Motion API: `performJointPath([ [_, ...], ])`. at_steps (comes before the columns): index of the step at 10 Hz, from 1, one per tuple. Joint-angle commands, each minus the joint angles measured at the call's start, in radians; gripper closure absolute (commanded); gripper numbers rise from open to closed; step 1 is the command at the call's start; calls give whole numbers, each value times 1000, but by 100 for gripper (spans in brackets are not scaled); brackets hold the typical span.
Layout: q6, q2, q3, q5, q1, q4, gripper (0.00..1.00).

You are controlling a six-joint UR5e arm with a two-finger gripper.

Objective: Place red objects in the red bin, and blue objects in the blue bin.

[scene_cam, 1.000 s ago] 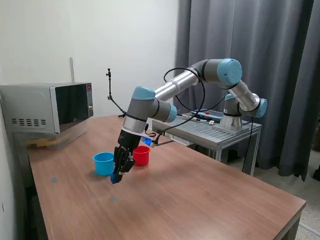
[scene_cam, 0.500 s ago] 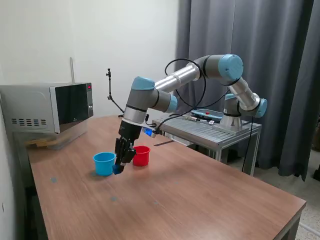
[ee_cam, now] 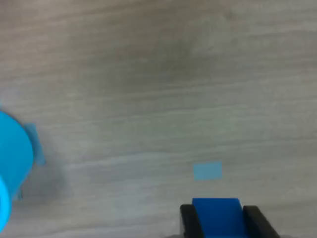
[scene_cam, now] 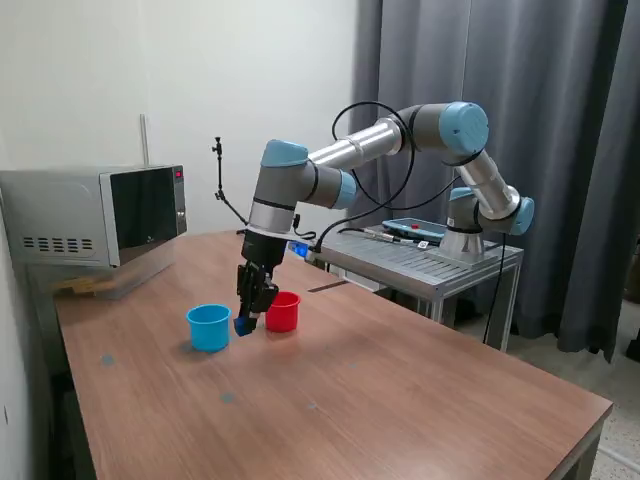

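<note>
My gripper (scene_cam: 245,325) is shut on a dark blue cube (scene_cam: 243,327) and holds it above the table, between the light blue cup (scene_cam: 208,327) and the red cup (scene_cam: 283,311). In the wrist view the blue cube (ee_cam: 217,217) sits between my two black fingers (ee_cam: 189,221), and the light blue cup (ee_cam: 12,166) shows at the picture's edge. No red cubes and no second blue cube are in view.
A microwave (scene_cam: 95,215) stands at the back on the exterior view's left. A metal stand (scene_cam: 425,262) bearing the arm's base is beyond the table's far edge. Small light blue marks (ee_cam: 207,170) lie on the wooden table (scene_cam: 400,400).
My gripper has risen with the blue cube and moved back, away from the camera, to between the two cups.
</note>
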Motion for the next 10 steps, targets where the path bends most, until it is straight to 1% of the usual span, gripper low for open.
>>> performJointPath([
  [1,0,-15,2,2,0,76,100],
  [2,0,-25,5,2,-6,90,100],
  [3,0,-36,5,2,-31,105,100],
  [6,-2,-45,-1,2,-71,142,100],
  [8,-2,-45,-6,2,-78,151,100],
  [10,-2,-45,-6,3,-106,163,100],
])
